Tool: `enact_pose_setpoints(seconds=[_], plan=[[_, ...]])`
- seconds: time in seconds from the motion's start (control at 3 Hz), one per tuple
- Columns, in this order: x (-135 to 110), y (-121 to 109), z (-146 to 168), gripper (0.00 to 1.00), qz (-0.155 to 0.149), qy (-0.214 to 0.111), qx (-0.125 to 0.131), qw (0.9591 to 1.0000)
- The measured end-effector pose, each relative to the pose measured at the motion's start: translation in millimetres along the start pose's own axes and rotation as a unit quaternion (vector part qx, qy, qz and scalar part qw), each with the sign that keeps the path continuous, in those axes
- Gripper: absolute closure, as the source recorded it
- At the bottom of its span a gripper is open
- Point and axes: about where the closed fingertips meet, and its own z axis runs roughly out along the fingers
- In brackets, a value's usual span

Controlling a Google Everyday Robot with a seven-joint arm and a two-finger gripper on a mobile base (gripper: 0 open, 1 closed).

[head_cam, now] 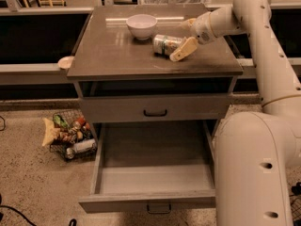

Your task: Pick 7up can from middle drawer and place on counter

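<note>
Silvery-white with green letters, the 7up can (164,44) lies on its side on the counter (117,58), a little to the right of the white bowl (142,25). I see the gripper (181,39) at the right end of the can. Its fingers are spread apart: the near finger (184,49) touches the can, while the far one is apart from it. Below, the middle drawer (155,175) is pulled out, and I see nothing in its tray. On the floor at the left stands a wire basket (70,136) with snacks.
</note>
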Motion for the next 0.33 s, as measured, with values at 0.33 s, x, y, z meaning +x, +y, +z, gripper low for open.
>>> enact_pose_setpoints(seconds=[0.33], plan=[[-1.0,-1.9,-7.2,0.00,0.001,-0.009,0.003,1.0000]])
